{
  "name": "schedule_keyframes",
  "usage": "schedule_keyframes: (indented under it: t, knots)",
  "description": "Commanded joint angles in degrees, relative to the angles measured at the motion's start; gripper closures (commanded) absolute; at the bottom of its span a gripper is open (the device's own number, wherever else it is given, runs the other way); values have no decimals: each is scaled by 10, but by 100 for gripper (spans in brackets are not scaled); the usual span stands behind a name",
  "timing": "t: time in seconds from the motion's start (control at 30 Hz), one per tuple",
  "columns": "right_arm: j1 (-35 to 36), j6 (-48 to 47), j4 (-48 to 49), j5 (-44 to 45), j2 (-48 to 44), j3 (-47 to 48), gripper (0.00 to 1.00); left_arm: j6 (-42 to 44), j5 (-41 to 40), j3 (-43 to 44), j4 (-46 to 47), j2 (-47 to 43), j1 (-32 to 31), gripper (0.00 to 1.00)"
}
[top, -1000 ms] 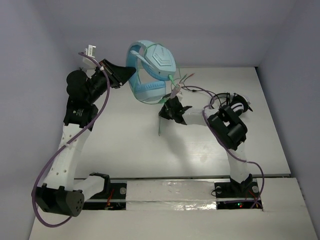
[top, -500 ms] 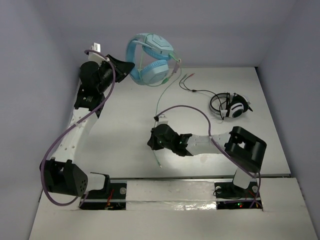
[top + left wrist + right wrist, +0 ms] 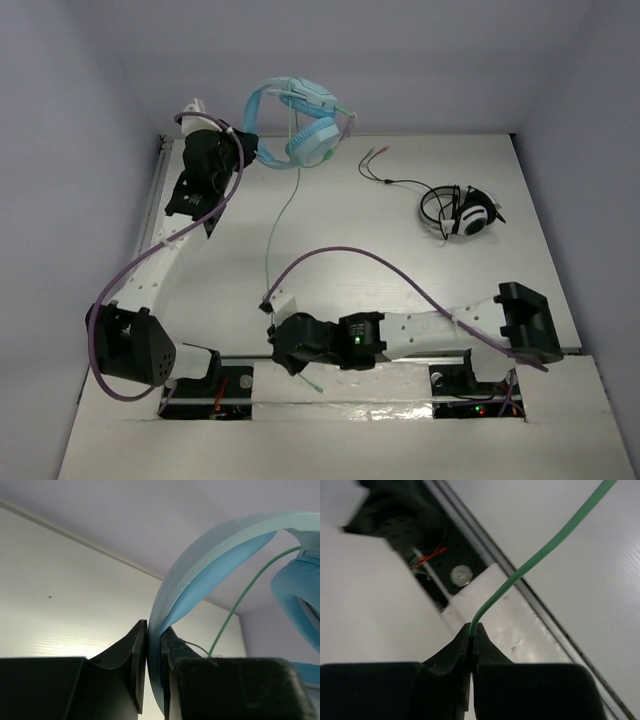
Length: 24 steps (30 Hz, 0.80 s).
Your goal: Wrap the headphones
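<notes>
Headphones (image 3: 297, 123) in light blue hang in the air above the far edge of the worktop (image 3: 400, 280), left of centre, clear of the surface. The left gripper (image 3: 154, 630) carries them, its two dark fingers pressed close together on the wide headband, with the padded earcups on the side away from the arm.

From the earcups a thin green cable (image 3: 272, 240) drops and runs across the worktop toward its near edge. There the right gripper (image 3: 471, 630) pinches it, fingers nearly touching with only the cable between them. The right wrist view shows this grip sitting over the metal rail and mounting strip at the near edge, and the top view shows a short end of cable poking out past the fingers. The right arm lies stretched leftward along that near edge.

A smaller black-and-white headset (image 3: 460, 212) rests on the worktop near the far right corner, well apart from both grippers, its dark cable trailing left toward the far edge.
</notes>
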Motion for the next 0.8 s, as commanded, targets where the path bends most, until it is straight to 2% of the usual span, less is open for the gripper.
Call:
schedule_keyframes:
  t: [0.0,0.13,0.3,0.43,0.57,0.77]
  knots:
    - [45,-19,-111,42,-48,76,100,44,-100,2,39,2,-42,100]
    - [58,-16,-186,84,-84,133,100,80,-163,-11,29,16,-86,100]
    - [58,-43,-249,139,-132,183,100,94,-189,-47,32,15,-136,100]
    - [58,-73,-333,241,-163,244,100,107,-221,-86,33,8,-195,100]
    - [13,-95,-347,288,-204,252,100,114,-223,-128,45,-13,-250,100]
    - [-73,-150,-289,255,-260,220,100,120,-178,-167,49,-23,-289,100]
